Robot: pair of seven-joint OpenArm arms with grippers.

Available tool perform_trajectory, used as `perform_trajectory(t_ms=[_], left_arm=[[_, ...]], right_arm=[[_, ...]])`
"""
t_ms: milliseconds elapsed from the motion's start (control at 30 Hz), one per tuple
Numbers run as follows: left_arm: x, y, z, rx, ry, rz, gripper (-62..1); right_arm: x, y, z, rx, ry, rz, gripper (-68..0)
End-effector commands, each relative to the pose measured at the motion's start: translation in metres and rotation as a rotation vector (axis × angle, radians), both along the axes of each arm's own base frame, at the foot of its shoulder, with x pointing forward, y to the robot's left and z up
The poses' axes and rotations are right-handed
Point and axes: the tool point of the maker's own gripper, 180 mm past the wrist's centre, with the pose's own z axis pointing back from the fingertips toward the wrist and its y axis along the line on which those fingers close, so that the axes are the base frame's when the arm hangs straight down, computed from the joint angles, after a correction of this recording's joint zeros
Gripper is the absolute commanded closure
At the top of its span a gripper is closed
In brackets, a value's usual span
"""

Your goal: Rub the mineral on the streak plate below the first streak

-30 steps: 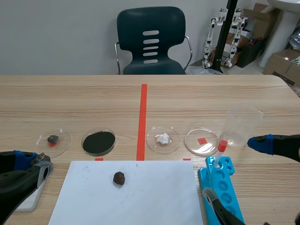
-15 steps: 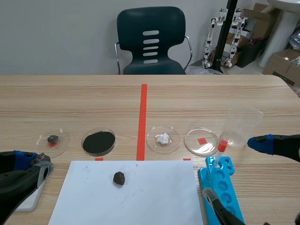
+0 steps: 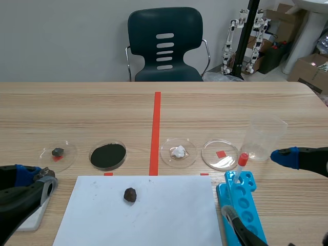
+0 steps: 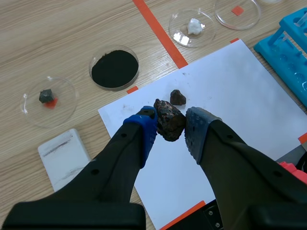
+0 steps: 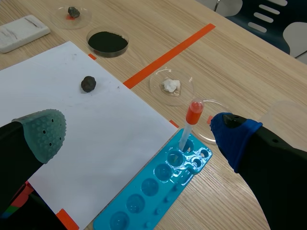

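Nearest in the left wrist view, the left gripper (image 4: 171,128) pinches the mineral (image 4: 169,123), a dark brown lump, between its blue pads, over the white paper sheet (image 4: 249,110). The streak plate (image 4: 64,160), a small white tile, lies off the sheet, out to the side of one finger. The first streak (image 4: 56,146) shows as a faint grey line near the tile's far edge.

By my reading the pick-up is done and so is the rubbing. A second streak already shows on the tile, nearer than that line, so no rubbing is left to do.

The right gripper (image 5: 139,134) is spread wide over the blue well tray (image 5: 144,203), holding nothing.

In the scene view the plate sits at the lower left, mostly hidden by the left arm. The held mineral can just be made out there, but its height above the table is unclear. Farther on, a second stone (image 3: 130,195) lies on the paper.
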Motion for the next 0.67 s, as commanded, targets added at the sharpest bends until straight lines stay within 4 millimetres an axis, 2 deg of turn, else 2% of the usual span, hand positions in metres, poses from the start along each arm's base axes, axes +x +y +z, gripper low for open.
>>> perform_trajectory(t_ms=[0,633], left_arm=[[0.0028,-0.0039,0.0082,-0.018,-0.028,-0.005,-2.6],[0.0037,-0.0043,0.0100,-0.023,-0.037,-0.005,-2.6]], right_arm=[[0.0037,-0.0004,0.0055,0.010,-0.022,-0.005,-63.8],[0.0037,-0.0004,0.0055,0.010,-0.022,-0.005,-63.8]])
